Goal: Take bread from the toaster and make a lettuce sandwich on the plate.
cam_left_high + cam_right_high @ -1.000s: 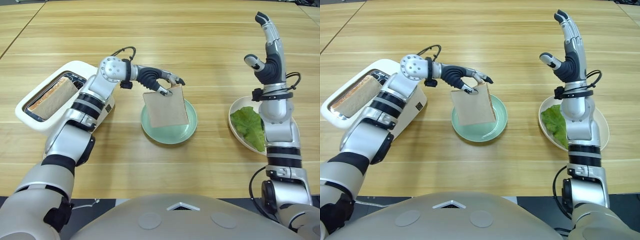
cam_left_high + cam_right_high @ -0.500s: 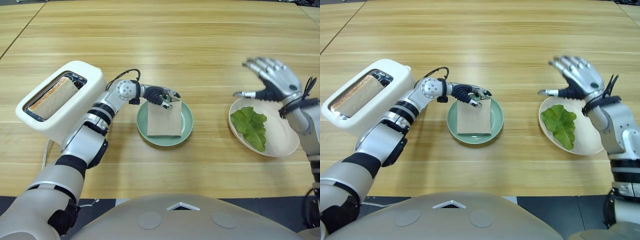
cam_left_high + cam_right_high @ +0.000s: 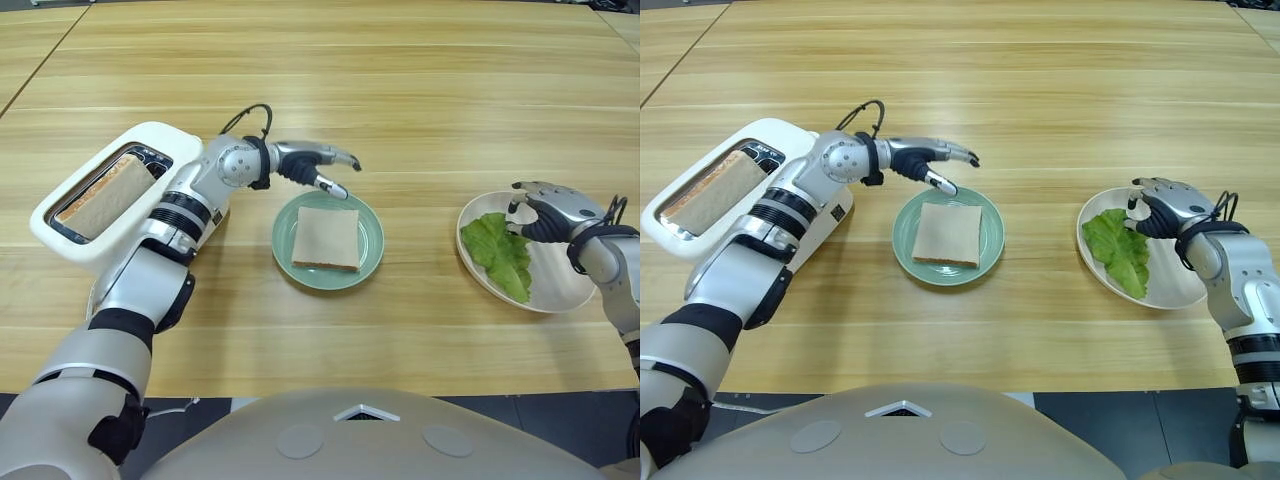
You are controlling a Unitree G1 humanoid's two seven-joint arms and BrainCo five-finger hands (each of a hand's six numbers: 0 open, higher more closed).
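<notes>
We see the left hand (image 3: 305, 163) spread wide, empty, just beyond the bread (image 3: 326, 238) on the plate (image 3: 373, 228); the right hand (image 3: 548, 210) is over the lettuce (image 3: 498, 250), grip we cannot tell.

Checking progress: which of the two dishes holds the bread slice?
The green plate in the middle, bearing one bread slice; the cream plate on the right holds lettuce instead.

Desk (image 3: 420, 90): light wooden planks
On it: white toaster (image 3: 175, 150), green plate (image 3: 371, 235), beige plate (image 3: 560, 285)
</notes>
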